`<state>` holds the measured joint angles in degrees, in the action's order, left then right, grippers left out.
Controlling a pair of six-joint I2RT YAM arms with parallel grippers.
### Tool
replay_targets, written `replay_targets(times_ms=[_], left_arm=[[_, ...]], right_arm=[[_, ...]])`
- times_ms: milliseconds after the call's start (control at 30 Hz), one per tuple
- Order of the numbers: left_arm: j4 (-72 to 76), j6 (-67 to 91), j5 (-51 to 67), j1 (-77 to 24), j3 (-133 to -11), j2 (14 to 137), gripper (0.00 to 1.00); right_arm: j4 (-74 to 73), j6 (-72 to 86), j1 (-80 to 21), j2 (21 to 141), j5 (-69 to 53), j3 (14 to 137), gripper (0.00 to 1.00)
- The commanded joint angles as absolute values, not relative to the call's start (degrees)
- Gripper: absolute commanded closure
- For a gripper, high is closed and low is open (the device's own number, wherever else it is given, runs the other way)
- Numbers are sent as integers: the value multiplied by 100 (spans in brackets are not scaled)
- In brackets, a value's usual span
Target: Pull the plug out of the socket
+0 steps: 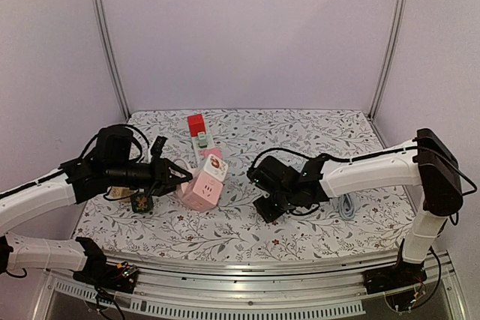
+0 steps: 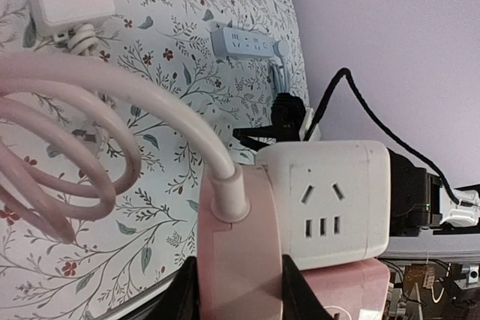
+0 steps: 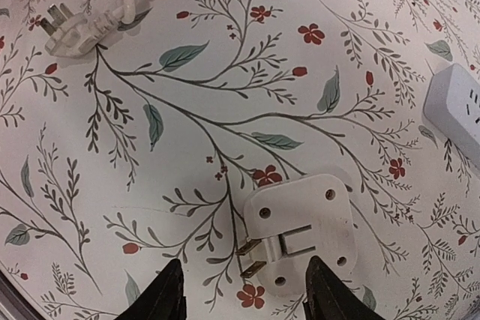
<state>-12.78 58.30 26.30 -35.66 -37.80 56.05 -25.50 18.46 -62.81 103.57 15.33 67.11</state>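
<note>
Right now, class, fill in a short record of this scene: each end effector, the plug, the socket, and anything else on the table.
left end effector: shut on the cube socket
right end effector: open, fingers above the white plug
white plug: flat on the floral cloth, prongs bare, in no socket
pink cable: coiled beside the cube socket
others: white power strip, grey power strip
</note>
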Motion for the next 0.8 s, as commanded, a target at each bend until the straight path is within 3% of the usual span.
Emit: replay_targets(times_ms=[0, 333, 767], left_arm=[[-782, 5845, 2732, -3475, -3815, 5411, 92], [-811, 5827, 2725, -3472, -3797, 5405, 92], [-791, 5827, 2754, -3471, -3788, 5448, 92]], right_arm=[[-2732, 1716, -6410, 10726, 1783, 6976, 49], [-3087, 1909, -6418, 11171, 2375, 7166, 62], [-3132, 2177, -6329, 11238, 2578, 7254, 89]])
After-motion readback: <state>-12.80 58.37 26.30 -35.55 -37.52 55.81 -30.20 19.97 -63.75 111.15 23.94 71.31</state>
